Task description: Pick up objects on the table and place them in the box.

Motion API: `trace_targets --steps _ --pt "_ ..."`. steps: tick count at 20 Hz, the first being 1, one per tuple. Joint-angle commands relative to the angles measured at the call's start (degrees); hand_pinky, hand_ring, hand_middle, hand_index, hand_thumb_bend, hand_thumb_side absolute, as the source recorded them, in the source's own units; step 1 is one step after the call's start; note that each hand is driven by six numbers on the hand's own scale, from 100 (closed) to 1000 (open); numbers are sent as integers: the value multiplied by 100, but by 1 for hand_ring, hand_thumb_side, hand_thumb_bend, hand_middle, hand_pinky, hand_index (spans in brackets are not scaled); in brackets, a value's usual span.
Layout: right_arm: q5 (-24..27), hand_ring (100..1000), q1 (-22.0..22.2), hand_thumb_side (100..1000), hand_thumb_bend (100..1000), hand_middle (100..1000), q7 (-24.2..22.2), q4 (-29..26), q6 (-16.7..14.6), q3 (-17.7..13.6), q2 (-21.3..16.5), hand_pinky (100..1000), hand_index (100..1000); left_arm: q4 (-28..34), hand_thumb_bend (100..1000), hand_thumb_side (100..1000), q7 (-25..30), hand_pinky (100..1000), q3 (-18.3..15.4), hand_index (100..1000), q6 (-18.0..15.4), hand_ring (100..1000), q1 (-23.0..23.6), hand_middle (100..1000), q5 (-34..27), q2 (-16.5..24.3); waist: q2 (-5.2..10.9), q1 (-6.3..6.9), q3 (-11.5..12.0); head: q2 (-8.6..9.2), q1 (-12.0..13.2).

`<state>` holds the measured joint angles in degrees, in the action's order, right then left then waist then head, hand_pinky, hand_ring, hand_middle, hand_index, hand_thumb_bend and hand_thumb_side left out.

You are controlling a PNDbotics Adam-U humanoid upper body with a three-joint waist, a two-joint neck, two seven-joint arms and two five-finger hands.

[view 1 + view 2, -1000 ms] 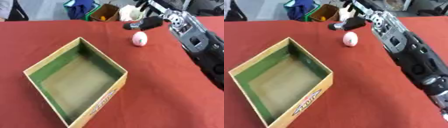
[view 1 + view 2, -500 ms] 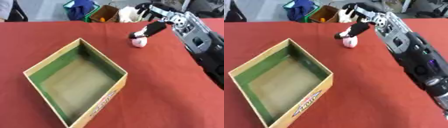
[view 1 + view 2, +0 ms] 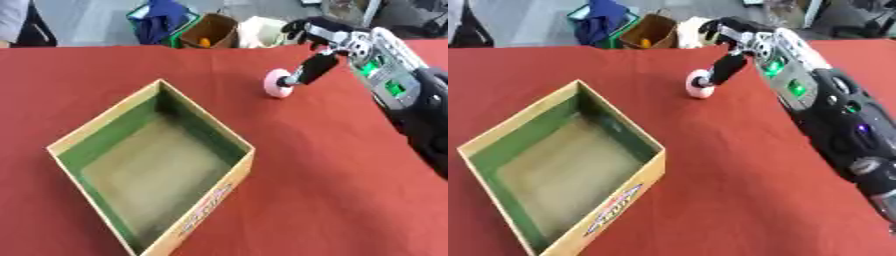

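Our right hand (image 3: 313,67) has dropped from above onto the pink-and-white ball (image 3: 278,83), fingers now curling against it on the tabletop (image 3: 332,175), beyond the box (image 3: 201,197), so pickup begins.

There is one open box (image 3: 150,165) with green inside, one small pink and white ball (image 3: 278,83), and one robot hand (image 3: 317,37) on the red table (image 3: 332,190).

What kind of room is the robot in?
Probably a lab or workshop. A red-covered table holds only an empty cardboard box and a small pink ball under the right hand; bags and clutter sit behind.
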<state>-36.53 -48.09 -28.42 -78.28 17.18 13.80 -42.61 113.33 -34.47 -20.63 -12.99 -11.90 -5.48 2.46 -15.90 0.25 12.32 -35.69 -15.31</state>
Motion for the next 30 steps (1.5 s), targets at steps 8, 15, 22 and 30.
trace_targets --steps 8,15,22,30 --pt "-350 847 -148 265 514 815 -40 301 106 52 58 753 953 126 100 810 19 404 0 450 -5 367 -28 298 -16 52 64 20 48 40 -78" --pt "-611 843 -151 290 466 802 124 663 168 88 167 753 940 126 100 811 33 404 12 450 -10 367 -37 297 -30 42 28 39 76 35 -116" --pt "-961 842 -185 308 392 785 344 1085 146 106 312 758 918 126 100 811 40 405 15 450 -15 367 -38 297 -43 33 5 51 106 52 -146" --pt "-794 785 -204 265 283 570 408 919 -10 141 324 701 752 126 100 811 36 406 14 449 -12 366 -41 297 -47 33 8 41 101 31 -151"
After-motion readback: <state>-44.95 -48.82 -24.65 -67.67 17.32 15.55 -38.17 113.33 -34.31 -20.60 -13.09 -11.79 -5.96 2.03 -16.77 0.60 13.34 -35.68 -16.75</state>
